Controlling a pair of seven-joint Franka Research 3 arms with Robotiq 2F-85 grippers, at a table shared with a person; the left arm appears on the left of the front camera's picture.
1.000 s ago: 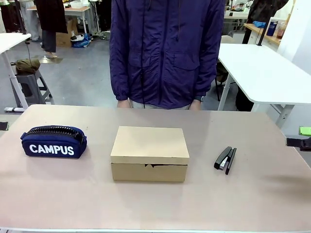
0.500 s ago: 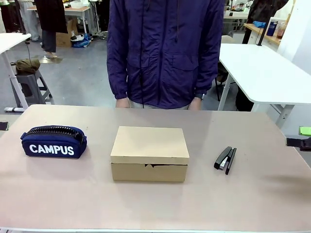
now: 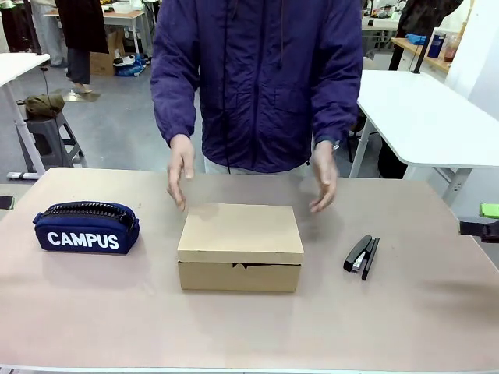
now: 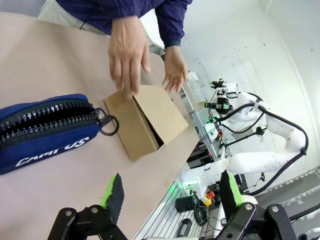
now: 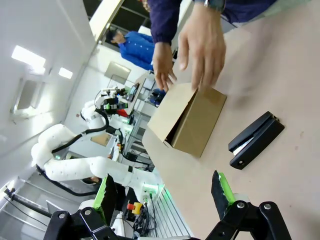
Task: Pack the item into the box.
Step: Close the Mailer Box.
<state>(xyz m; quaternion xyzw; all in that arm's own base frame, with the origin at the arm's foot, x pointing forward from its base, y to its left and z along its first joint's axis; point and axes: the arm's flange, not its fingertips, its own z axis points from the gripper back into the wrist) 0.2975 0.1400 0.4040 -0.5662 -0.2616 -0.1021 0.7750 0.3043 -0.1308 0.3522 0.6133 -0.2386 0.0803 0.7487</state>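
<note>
On the bench (image 3: 93, 312), hands (image 3: 181, 170) flank the closed box (image 3: 239, 234) mid-bench; both claws (image 4: 170, 195) (image 5: 165, 192) gape empty and could strike them by advancing.

Two hands (image 4: 129, 50) hover over the closed box (image 4: 145, 120) beside the unzipped pencil case (image 4: 45, 130).

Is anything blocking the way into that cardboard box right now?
Yes. The box has its flap lid shut on top, so nothing can go in yet. The person's hands hover at its far corners. Both pincers, left and right, stand open, well back from it.
</note>
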